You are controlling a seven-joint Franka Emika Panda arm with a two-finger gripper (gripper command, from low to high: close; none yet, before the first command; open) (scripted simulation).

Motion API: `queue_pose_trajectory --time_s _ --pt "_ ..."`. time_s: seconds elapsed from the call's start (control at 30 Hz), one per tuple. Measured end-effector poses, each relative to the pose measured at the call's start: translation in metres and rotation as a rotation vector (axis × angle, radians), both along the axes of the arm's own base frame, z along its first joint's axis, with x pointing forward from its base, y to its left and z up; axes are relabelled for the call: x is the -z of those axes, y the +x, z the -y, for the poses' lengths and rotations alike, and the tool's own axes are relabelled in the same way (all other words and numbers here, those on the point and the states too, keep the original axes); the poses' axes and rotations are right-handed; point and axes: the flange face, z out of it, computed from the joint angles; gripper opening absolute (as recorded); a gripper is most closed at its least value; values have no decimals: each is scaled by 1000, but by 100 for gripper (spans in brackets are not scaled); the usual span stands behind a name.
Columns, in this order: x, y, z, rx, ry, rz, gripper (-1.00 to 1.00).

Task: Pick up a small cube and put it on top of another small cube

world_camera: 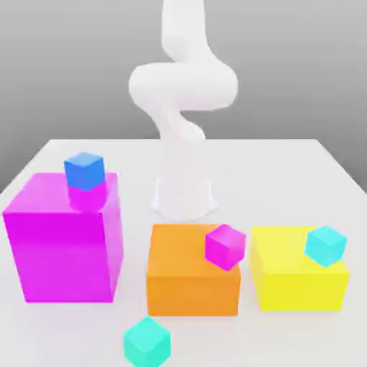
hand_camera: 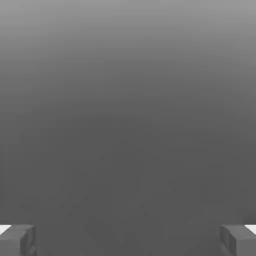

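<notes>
My claw [hand_camera: 128,240] hangs spread wide and empty; the teal small cube [world_camera: 146,341] sits on the white table [world_camera: 287,165], in front of the orange block [world_camera: 188,283]; I should descend squarely over it, fingers straddling opposite faces, before closing

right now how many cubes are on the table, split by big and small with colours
big blocks: 3 – magenta block, orange block, yellow block
small cubes: 4 – blue cube, magenta cube, sky-cyan cube, teal-green cube
total: 7
</notes>
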Motion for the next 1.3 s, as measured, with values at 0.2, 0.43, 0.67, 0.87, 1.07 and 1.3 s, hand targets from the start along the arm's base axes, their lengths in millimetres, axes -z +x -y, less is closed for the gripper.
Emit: queue_pose_trajectory --time_s 0.2,0.43,0.67,0.87,1.07,1.3 --pt "102 68 13 159 38 -167 0" --pt "232 110 35 332 100 -351 0" --pt "365 115 57 504 188 -529 0" --pt "469 96 58 624 274 -671 0" --pt "533 93 58 638 283 -686 -100" --pt "526 94 58 638 285 -684 -100"
